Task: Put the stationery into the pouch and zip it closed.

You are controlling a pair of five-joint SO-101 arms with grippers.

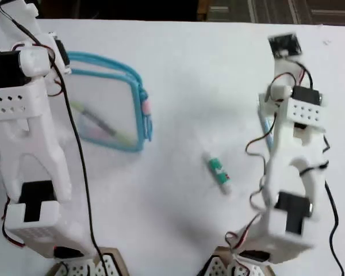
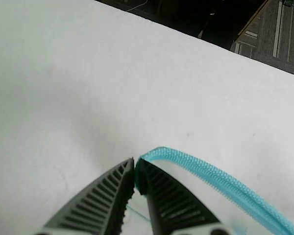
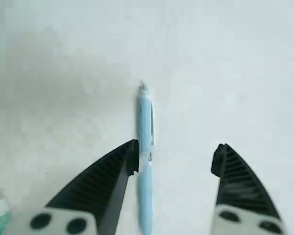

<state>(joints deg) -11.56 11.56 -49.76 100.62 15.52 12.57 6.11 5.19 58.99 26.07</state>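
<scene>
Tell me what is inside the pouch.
Through the clear face of the pouch, a few thin stationery pieces show, pinkish and yellow-green. The left arm covers the pouch's left part, so anything there is hidden.

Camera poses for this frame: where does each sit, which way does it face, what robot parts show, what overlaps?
High view: fixed above the table, looking down; shows left arm, right arm, pouch, pen.
Left wrist view: on the left arm, looking along its jaws, shut on the pouch's blue edge.
Right wrist view: on the right arm, looking down at the table; open jaws either side of the pen.
Shared: high and left wrist show the pouch; high and right wrist, the pen.
</scene>
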